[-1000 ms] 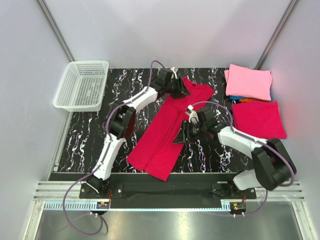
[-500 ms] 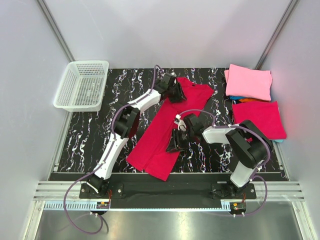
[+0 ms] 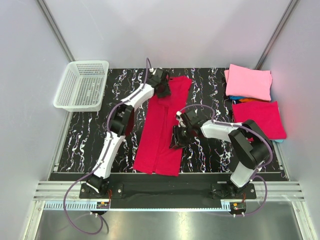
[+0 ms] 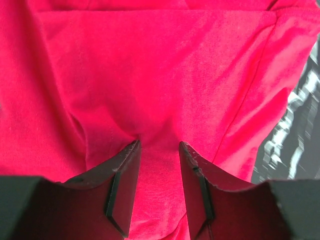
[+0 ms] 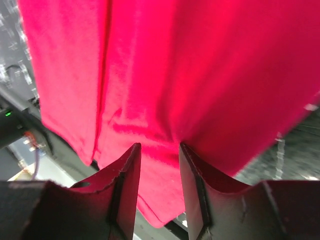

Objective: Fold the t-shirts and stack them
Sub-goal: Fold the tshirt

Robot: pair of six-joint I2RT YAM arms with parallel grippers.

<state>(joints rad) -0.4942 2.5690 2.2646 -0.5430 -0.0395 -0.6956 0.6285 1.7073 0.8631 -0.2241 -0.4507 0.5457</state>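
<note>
Straightened from its slant, crimson t-shirt [image 3: 159, 136] lies lengthwise; left tool [image 3: 164, 89] and right tool [image 3: 176, 142] press on it.

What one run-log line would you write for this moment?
crimson-red cloth t-shirt: long strip on black marbled table | left gripper: part open, pressing on far end | right gripper: part open, pressing near right edge

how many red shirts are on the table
2. One red shirt lies lengthwise mid-table; the folded red shirt sits at the right edge, beside the pink shirt. Others may hide.
</note>
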